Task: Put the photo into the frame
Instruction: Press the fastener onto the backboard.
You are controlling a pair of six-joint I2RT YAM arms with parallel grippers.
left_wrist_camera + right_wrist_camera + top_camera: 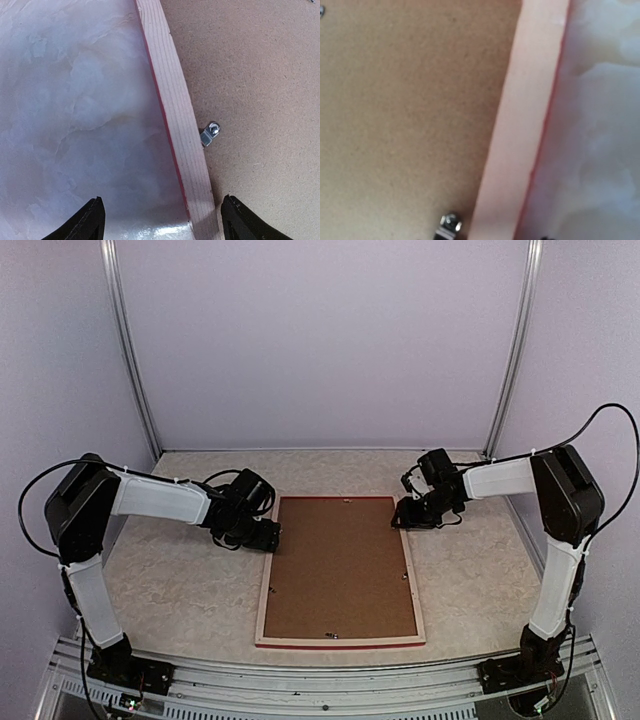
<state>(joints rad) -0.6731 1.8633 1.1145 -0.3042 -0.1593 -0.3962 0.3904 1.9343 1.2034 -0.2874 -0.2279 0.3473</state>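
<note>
The frame (pixel 266 585) lies face down on the table, pale wood back up, with a red outer edge. A brown backing board (pixel 340 565) fills it. The photo is hidden. My left gripper (pixel 272 536) is open at the frame's left rail near the far corner. In the left wrist view the rail (pixel 175 115) runs between the spread fingers (pixel 92 222), with nothing held. My right gripper (pixel 403 512) is low over the right rail near the far corner. The right wrist view shows that rail (pixel 525 125) and only a sliver of one fingertip (pixel 545 238); the jaws stand apart.
Small metal retaining clips sit on the backing board by the rails (pixel 210 134) (pixel 449 225). The marbled tabletop (pixel 170 580) lies on both sides of the frame. Walls and metal posts (pixel 130 350) enclose the back and sides.
</note>
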